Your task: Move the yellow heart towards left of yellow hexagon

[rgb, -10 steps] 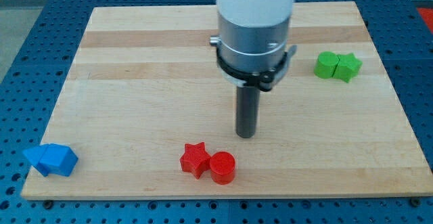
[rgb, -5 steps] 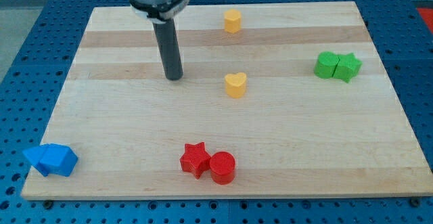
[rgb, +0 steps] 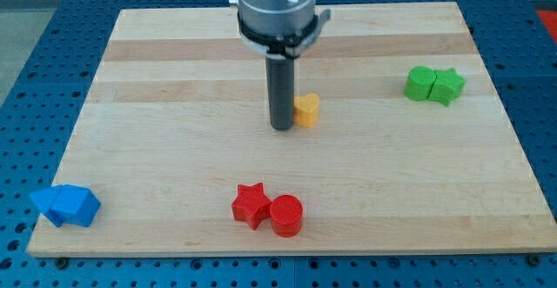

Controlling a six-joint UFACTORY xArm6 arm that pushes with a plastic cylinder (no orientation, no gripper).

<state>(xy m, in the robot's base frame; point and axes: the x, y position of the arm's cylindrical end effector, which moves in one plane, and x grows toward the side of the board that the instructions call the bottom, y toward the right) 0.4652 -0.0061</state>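
Observation:
The yellow heart (rgb: 307, 110) lies near the middle of the wooden board (rgb: 174, 149). My tip (rgb: 281, 127) stands just to its left, touching or nearly touching its left side. The rod and the arm's body above it hide the yellow hexagon, which does not show now; it was near the view's top, above the heart.
A red star (rgb: 251, 204) and a red cylinder (rgb: 285, 216) sit together at the view's bottom centre. Two green blocks (rgb: 433, 85) sit together at the right. Two blue blocks (rgb: 65, 205) sit at the bottom left corner.
My tip moved from below the middle, up to the upper left, then right and down to the heart's left side. The heart looks barely shifted. The arm now covers the yellow hexagon.

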